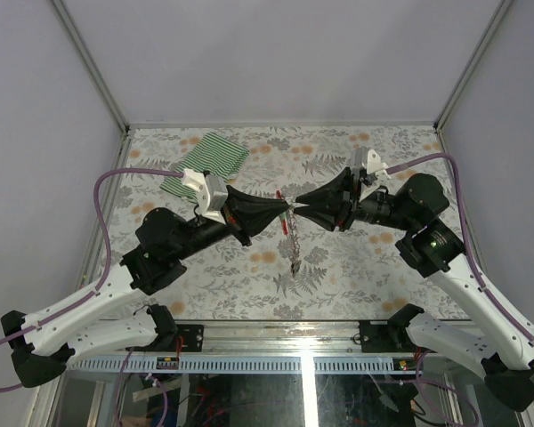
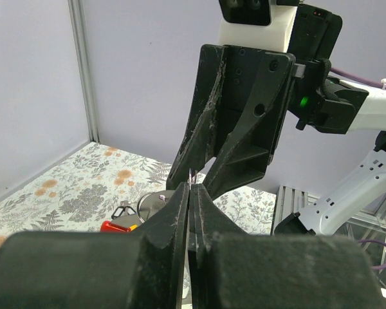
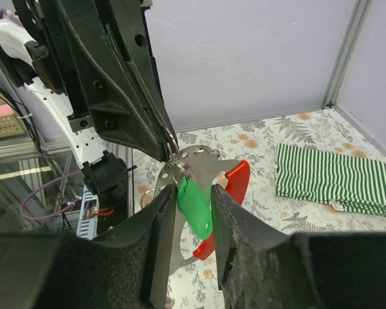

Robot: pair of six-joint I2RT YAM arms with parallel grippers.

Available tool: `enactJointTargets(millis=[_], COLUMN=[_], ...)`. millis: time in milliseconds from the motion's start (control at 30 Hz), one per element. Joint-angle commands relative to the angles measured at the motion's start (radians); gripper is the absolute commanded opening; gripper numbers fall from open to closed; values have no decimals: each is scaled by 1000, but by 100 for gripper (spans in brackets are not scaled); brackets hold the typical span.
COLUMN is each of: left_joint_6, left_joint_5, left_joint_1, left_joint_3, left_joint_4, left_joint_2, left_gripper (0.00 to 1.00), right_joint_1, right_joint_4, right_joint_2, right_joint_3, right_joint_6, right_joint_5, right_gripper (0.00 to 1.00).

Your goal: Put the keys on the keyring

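Green key (image 3: 194, 206) between right gripper (image 3: 194, 193) fingers (image 3: 156, 239); left gripper (image 2: 190, 193) pinches keyring (image 3: 202, 161).

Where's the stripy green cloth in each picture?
Top external: the striped cloth lies upper left of centre, on the far part of the flowery tabletop.
Left wrist: not in it.
Right wrist: at the right edge, lying flat.
Shared landmark: the flowery tabletop shows in all three views.

Table (image 1: 356, 267): floral-print top, grey fern leaves and orange blooms, pale walls on three sides. Green-and-white striped cloth (image 1: 209, 160) lies flat near the far left corner, slightly rumpled.
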Motion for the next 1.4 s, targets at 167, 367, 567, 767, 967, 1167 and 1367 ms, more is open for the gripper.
enactJointTargets(millis=[167, 367, 567, 767, 967, 1167, 1367], left_joint_6=[1, 18, 20, 22, 21, 19, 19], left_joint_5=[13, 78, 177, 219, 231, 235, 236], left_joint_1=[7, 8, 8, 7, 8, 8, 8], left_joint_3=[33, 45, 49, 54, 53, 52, 54], left_joint_4=[76, 61, 91, 100, 103, 107, 107], left_joint_2=[-5, 2, 10, 13, 14, 14, 17], left_gripper=[0, 0, 0, 0, 0, 0, 0], right_joint_1=[11, 10, 11, 10, 11, 11, 11], right_joint_4=[-61, 15, 53, 27, 21, 30, 58], right_joint_2=[-51, -108, -112, -70, -59, -45, -38], right_joint_3=[43, 31, 30, 54, 49, 46, 37], right_joint_6=[-77, -68, -48, -31, -28, -14, 6], right_joint_5=[54, 31, -62, -161, -170, -185, -198], right_gripper=[36, 42, 42, 38, 37, 33, 30])
